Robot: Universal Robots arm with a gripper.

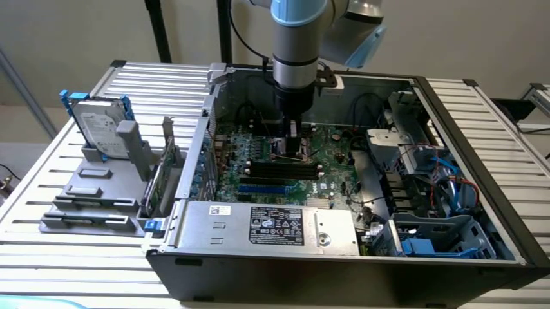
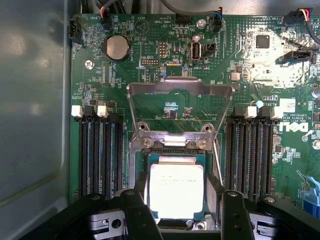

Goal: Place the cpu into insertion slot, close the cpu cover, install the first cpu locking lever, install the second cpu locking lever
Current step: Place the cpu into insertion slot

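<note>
**A:** Where does everything sit?

**B:** Inside the computer case (image 1: 481, 212), on the motherboard (image 2: 150, 40). The cover (image 2: 181, 88) is swung up, the socket (image 2: 136, 167) lies under it, and the chip (image 2: 177, 182) is flat in the socket.

**A:** And the gripper (image 2: 182, 202)?

**B:** Its jaws are apart, one on each side of the chip, holding it. The chip looks light, stiff and slick-topped, and I'd guess it's fragile underneath. Grip it by opposite edges.

cpu (image 2: 176, 189) top smooth silvery-grey metal, dull sheen; cpu cover (image 2: 181, 86) thin bare metal, satin, faint glare; insertion slot (image 2: 172, 136) rim same silvery metal; motherboard (image 2: 150, 40) green lacquered board, slightly glossy; memory slots (image 2: 100, 150) matt black plastic with white plastic clips; coin battery (image 2: 116, 47) shiny metal; power supply (image 1: 215, 222) bare sheet metal, paper-like label; case (image 1: 344, 277) front wall dark, matt; table (image 1: 51, 257) pale ribbed metal slats
</note>
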